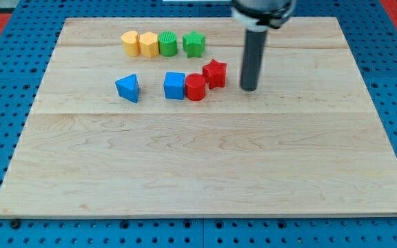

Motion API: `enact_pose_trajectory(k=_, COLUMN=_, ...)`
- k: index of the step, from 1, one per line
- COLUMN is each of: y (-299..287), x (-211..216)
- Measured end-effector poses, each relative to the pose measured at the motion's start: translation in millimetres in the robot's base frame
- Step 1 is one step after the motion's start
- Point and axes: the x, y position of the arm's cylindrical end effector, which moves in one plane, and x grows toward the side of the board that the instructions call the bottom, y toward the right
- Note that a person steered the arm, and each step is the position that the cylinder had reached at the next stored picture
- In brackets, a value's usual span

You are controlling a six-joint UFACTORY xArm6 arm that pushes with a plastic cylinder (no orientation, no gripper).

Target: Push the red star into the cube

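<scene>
Resting right of the red star (215, 73), my tip (249, 89).

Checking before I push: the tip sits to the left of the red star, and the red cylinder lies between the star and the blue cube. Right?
Not quite: my tip sits to the view's right of the red star, not its left, as the camera view shows. The red cylinder does lie between the star and the blue cube.
</scene>
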Motion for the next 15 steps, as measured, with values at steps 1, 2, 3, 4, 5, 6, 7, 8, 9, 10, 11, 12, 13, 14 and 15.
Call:
enact_pose_trajectory(k=1, y=6, x=-33)
enact_pose_trajectory(k=2, y=-50, x=-34)
enact_pose_trajectory(k=3, y=-120, x=-34)
enact_pose_trajectory(k=4, y=-178, x=-31)
enact_pose_trajectory(k=5, y=-213, x=-26)
enact_pose_trajectory(k=6, y=-208, x=-39)
enact_pose_trajectory(k=7, y=-191, x=-47)
enact_pose_trajectory(k=8, y=-107, x=-46)
enact_pose_trajectory(k=9, y=-100, x=-36)
enact_pose_trajectory(k=10, y=-130, x=-22)
enact_pose_trajectory(k=11, y=-150, x=-16)
enact_pose_trajectory(k=12, y=-150, x=-16)
enact_pose_trajectory(k=13, y=-150, x=-16)
enact_pose_trajectory(k=14, y=-170, x=-5)
enact_pose_trajectory(k=15, y=-203, x=13)
